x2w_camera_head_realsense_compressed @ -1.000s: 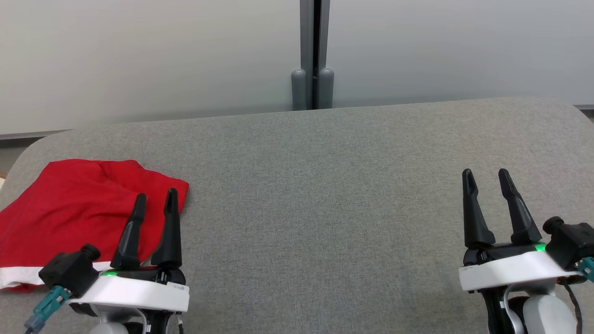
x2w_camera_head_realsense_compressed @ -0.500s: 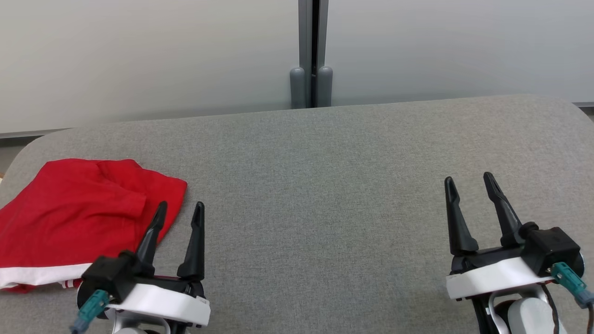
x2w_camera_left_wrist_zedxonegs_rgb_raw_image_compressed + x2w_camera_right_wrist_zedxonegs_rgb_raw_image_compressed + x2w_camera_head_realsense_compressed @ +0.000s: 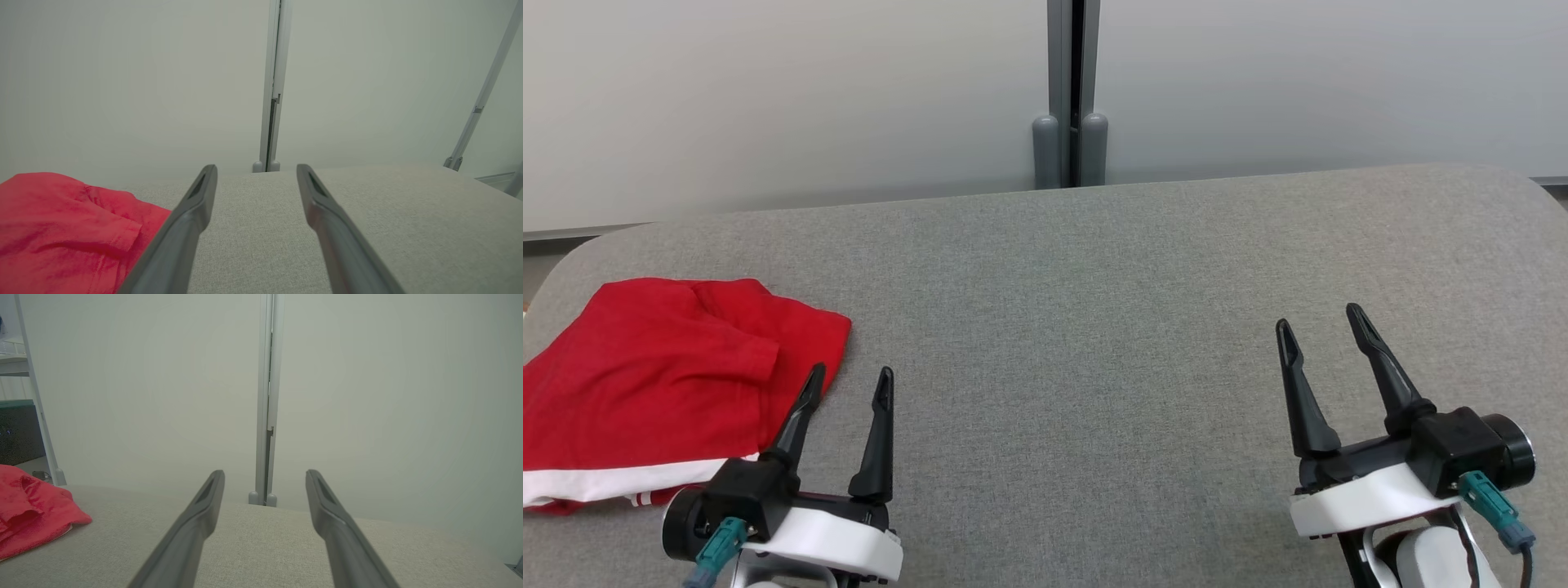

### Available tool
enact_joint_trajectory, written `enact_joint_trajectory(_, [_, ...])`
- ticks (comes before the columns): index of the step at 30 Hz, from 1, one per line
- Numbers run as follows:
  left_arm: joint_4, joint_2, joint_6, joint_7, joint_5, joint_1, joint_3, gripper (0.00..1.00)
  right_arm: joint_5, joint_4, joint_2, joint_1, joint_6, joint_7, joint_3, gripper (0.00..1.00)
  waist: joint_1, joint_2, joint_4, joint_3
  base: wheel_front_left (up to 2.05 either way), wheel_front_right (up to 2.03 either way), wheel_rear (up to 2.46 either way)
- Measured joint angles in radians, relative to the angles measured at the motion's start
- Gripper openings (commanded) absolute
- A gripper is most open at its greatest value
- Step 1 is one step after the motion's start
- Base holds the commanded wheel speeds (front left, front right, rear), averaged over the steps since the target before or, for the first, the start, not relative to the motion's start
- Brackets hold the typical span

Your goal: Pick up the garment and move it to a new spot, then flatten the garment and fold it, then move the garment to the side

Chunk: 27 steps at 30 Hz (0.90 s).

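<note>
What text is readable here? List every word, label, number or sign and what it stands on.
None: no text can be read.
The red garment shows a plain white band, no print.
The left gripper and right gripper show no legible label.
The dark box carries faint specks, too blurred to read.

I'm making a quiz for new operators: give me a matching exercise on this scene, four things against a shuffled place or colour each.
1. garment
2. left gripper
3. right gripper
4. post

a. open, over bare table at the right
b. grey, upright behind the far edge
c. red with a white band
d. open, beside the garment

Pairs: 1-c, 2-d, 3-a, 4-b
</note>
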<state>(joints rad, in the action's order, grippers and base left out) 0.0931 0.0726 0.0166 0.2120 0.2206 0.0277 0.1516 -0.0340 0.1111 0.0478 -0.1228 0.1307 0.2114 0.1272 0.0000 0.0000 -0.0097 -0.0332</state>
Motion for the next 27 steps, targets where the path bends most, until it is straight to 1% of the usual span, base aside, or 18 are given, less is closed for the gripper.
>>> enact_joint_trajectory(3, [0.002, -0.011, 0.005, 0.006, 0.029, 0.000, -0.021, 1.00, -0.033, 0.002, 0.000, 0.000, 0.000, 0.005, 0.004, 1.00, 0.0000, 0.0000, 0.000, 0.001, 0.00, 0.00, 0.00])
enact_joint_trajectory(5, [0.008, -0.018, 0.018, 0.010, 0.055, -0.002, -0.038, 1.00, -0.061, 0.007, 0.000, 0.001, 0.000, 0.009, 0.004, 1.00, 0.0000, 0.0000, 0.001, 0.002, 0.00, 0.00, 0.00])
enact_joint_trajectory(9, [0.037, -0.024, 0.045, 0.019, 0.124, -0.005, -0.073, 1.00, -0.072, 0.037, 0.000, 0.005, 0.000, 0.018, 0.006, 1.00, 0.0000, 0.0000, 0.001, 0.006, 0.00, 0.00, 0.00])
enact_joint_trajectory(12, [0.063, -0.024, 0.053, 0.025, 0.151, -0.009, -0.067, 1.00, -0.107, 0.076, 0.000, 0.012, 0.000, 0.024, 0.007, 1.00, 0.0000, 0.0000, 0.001, 0.007, 0.00, 0.00, 0.00])
enact_joint_trajectory(15, [0.085, -0.025, 0.052, 0.031, 0.152, -0.016, -0.051, 1.00, -0.177, 0.112, 0.000, 0.012, 0.000, 0.028, 0.009, 1.00, 0.0000, 0.0000, 0.001, 0.011, 0.00, 0.00, 0.00])
enact_joint_trajectory(21, [0.141, -0.025, 0.034, 0.040, 0.152, -0.019, -0.025, 1.00, -0.252, 0.153, 0.001, 0.009, 0.000, 0.039, 0.010, 1.00, 0.0000, 0.0000, -0.001, 0.017, 0.00, 0.00, 0.00])
enact_joint_trajectory(27, [0.153, -0.024, 0.021, 0.052, 0.138, -0.018, -0.014, 1.00, -0.213, 0.167, 0.001, -0.001, 0.000, 0.049, 0.016, 1.00, 0.0000, 0.0000, -0.002, 0.020, 0.00, 0.00, 0.00])
